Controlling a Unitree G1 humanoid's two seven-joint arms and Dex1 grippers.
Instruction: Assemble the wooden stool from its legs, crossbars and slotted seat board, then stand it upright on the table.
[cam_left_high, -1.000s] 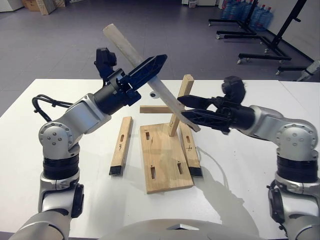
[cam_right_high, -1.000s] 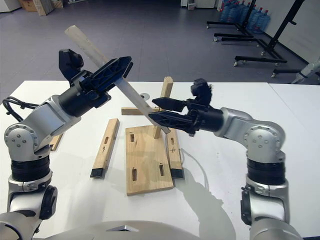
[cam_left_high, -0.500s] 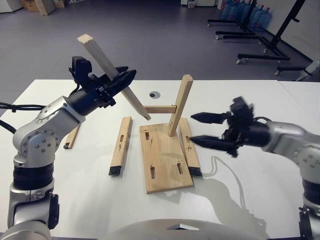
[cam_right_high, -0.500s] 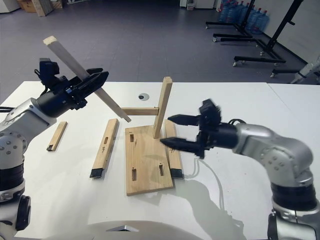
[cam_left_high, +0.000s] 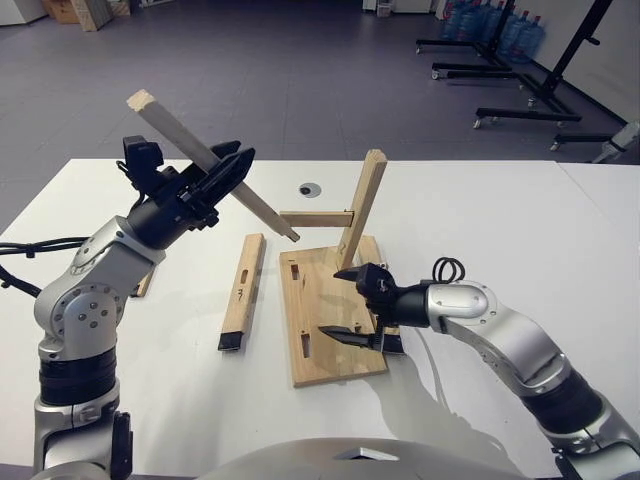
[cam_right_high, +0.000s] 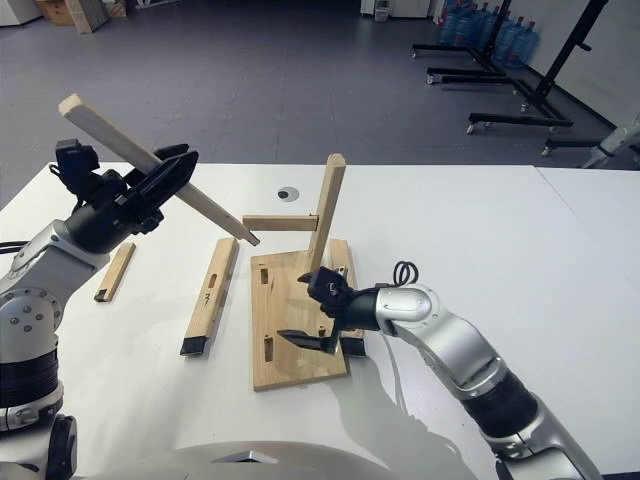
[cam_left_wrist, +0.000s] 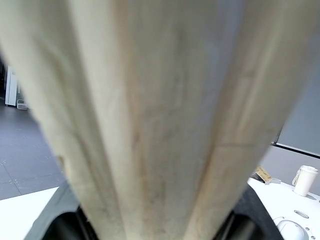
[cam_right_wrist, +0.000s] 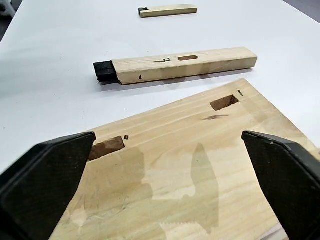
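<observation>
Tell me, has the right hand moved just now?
Yes. The right hand dropped from beside the upright leg to low over the seat board's near end.

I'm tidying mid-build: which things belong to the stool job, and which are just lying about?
Job: slotted pale wooden seat board; upright wooden leg in it; attached wooden crossbar; long wooden leg in left pincer; black-tipped wooden leg left of board; matching leg right of board; short wooden crossbar at left.
Lying about: round metal grommet; black wheeled stands; blue water bottles.

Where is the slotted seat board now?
The slotted seat board lies flat at the table's middle in the left eye view, right of a loose leg, under the open right tool.
</observation>
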